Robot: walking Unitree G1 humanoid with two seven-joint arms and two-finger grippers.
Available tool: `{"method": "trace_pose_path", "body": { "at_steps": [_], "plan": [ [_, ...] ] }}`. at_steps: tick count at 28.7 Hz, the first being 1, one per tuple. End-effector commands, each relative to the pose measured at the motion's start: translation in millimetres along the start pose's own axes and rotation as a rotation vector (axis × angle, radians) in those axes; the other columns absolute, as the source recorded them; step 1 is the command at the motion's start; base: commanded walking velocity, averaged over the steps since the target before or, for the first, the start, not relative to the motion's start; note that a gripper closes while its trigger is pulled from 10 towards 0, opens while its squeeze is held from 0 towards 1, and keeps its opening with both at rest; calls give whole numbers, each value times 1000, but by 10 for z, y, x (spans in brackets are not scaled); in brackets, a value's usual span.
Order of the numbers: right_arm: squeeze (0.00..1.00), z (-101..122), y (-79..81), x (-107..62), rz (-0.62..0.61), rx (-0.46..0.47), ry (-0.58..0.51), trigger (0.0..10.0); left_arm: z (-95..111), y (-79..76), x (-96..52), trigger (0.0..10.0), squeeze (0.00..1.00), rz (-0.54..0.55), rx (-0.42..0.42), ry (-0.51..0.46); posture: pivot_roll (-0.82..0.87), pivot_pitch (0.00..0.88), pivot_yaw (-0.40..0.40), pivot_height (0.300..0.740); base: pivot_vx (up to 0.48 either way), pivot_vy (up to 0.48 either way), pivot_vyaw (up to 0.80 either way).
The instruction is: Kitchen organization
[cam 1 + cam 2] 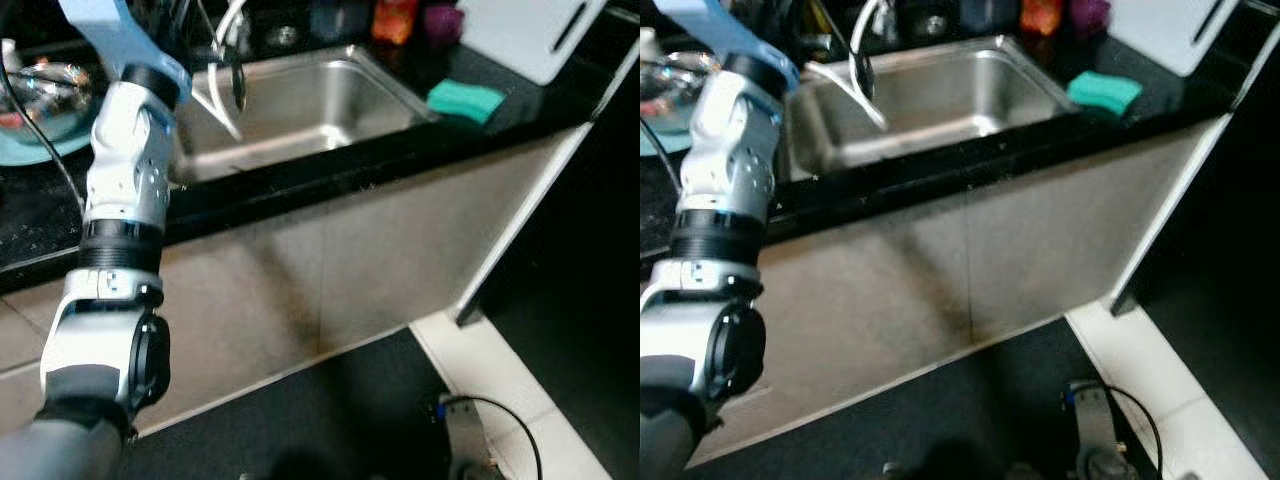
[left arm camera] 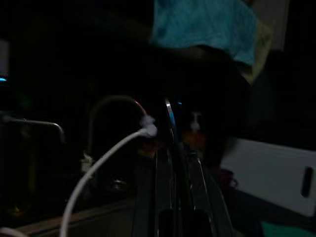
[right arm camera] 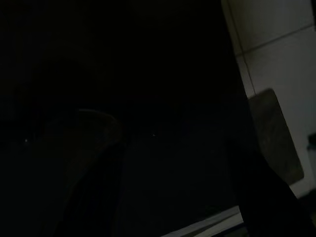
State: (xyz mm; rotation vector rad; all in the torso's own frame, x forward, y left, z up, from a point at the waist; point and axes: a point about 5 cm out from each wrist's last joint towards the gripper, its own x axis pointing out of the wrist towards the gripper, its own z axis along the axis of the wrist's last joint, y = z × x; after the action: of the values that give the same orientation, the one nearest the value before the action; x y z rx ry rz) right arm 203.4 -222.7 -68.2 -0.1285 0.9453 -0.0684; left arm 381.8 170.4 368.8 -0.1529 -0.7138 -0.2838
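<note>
Reaching over the stainless steel sink (image 1: pixel 300 110), the left claw (image 1: pixel 236 85) gripped a thin dark-rimmed disc-like item; the tap's white hose hangs close by. Right claw's state: cannot tell.

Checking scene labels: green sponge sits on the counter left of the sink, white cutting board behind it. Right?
Not quite. The green sponge lies on the black counter to the right of the sink, as the left eye view shows. The white cutting board behind it is correct.
</note>
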Motion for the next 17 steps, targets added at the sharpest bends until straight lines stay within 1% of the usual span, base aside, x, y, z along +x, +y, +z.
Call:
{"method": "trace_pose_path", "body": {
  "at_steps": [1,2,6,17],
  "plan": [
    [0,-70,58,-4,16,13,24,10000,8,62,-13,10000,0,15,10,0,2,154,30,740,0,0,0],
    [0,-70,57,-4,16,13,24,10000,-4,64,-15,10000,0,15,11,5,2,154,30,740,0,0,0],
    [0,-71,57,-4,18,12,23,10000,-38,75,-26,10000,0,17,9,16,2,153,29,740,275,0,0],
    [0,-64,72,-3,25,11,22,10000,-64,58,-33,10000,0,5,13,20,5,152,30,740,422,0,0]
  ]
}}
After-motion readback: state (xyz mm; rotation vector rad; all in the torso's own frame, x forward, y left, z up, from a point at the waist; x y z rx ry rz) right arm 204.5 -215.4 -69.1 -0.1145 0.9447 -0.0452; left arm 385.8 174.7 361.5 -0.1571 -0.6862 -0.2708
